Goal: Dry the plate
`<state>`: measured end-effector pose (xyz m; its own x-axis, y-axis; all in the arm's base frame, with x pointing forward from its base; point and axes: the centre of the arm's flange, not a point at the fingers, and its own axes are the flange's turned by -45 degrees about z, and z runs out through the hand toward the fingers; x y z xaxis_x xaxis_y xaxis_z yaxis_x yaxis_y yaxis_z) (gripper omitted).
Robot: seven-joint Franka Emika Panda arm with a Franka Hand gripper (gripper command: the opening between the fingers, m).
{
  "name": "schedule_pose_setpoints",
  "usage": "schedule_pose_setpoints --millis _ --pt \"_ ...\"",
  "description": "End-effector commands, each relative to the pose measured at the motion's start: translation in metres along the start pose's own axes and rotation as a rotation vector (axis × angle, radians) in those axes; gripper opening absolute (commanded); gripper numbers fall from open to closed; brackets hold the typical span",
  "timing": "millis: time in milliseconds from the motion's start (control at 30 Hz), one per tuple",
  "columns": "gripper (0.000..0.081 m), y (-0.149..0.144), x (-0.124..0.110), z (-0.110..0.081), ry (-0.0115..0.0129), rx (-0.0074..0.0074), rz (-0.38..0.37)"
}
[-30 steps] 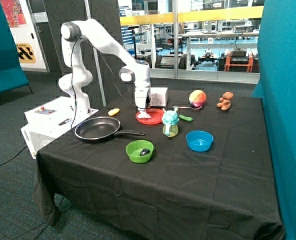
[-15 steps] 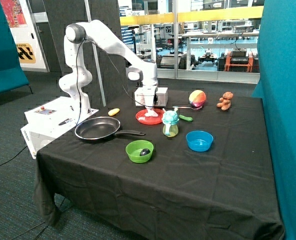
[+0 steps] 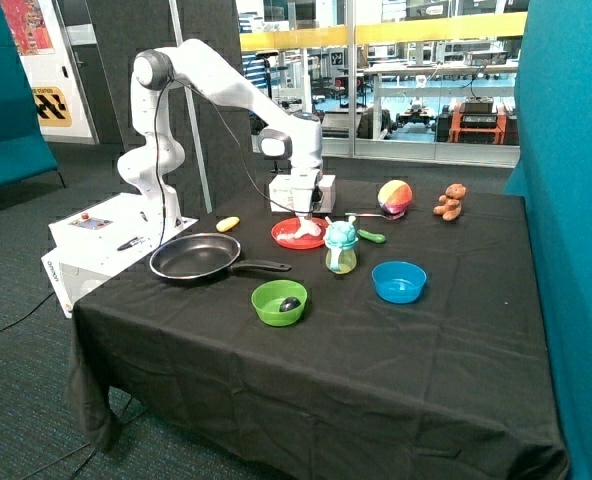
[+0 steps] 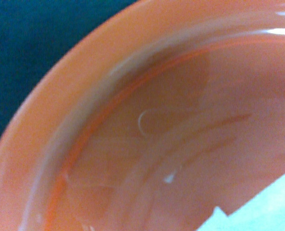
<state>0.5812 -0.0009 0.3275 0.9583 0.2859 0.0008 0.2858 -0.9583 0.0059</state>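
Tool point(image 3: 303, 217) is sliding across plate point(image 3: 284, 233), dragging white cloth point(image 3: 301, 236) from pan-side rim toward cup point(image 3: 340, 247).

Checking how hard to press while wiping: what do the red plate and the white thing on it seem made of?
Plate: likely plastic, glossy, with streaky highlights along its rim. White wad under the gripper: probably soft cloth or paper, matte and crumpled; which one is unclear.

Black-clothed table point(image 3: 396, 360) w/ plate point(image 3: 285, 236), pan point(image 3: 194, 257), green bowl point(image 3: 279, 301), blue bowl point(image 3: 398, 281).
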Motion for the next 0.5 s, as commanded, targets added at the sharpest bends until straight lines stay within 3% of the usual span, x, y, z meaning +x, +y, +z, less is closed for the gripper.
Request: schedule_pose_setpoints --millis 0,467 --pt "0.0 0.022 -0.004 -0.024 -0.0009 0.0059 0.006" --pt "0.0 0.025 -0.02 -0.072 -0.0008 0.0059 -0.021"
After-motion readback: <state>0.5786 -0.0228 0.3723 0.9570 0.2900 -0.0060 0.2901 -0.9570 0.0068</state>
